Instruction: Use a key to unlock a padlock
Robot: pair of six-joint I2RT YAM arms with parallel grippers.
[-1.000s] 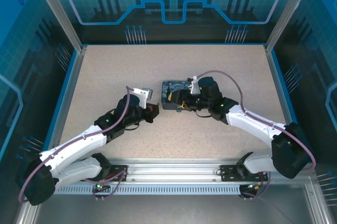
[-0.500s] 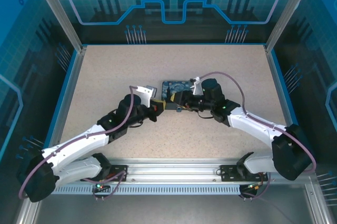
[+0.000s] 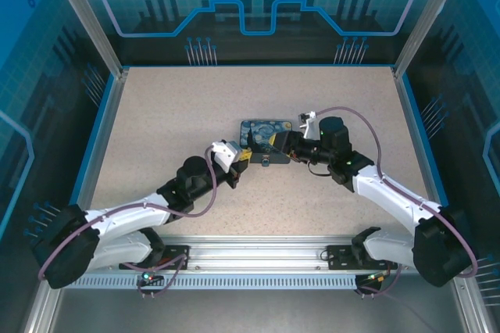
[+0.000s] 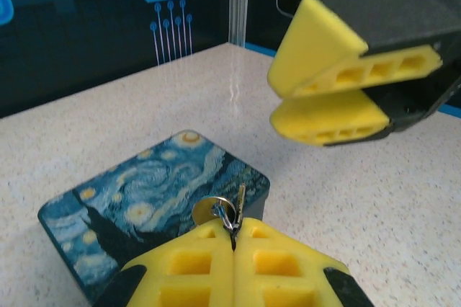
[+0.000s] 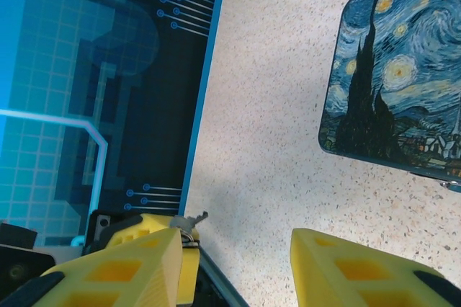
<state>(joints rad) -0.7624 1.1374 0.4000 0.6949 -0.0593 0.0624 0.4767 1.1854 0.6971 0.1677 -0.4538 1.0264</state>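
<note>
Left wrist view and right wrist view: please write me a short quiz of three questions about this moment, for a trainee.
1. True or false: the left gripper is shut on the key.
2. Choose one. The painted box: A) stands on its edge; B) lies flat on the table; C) is lifted into the air.
3. Fill in the gap: the right gripper is ____, with nothing between its fingers.

Key: 1 true; 2 B; 3 open.
</note>
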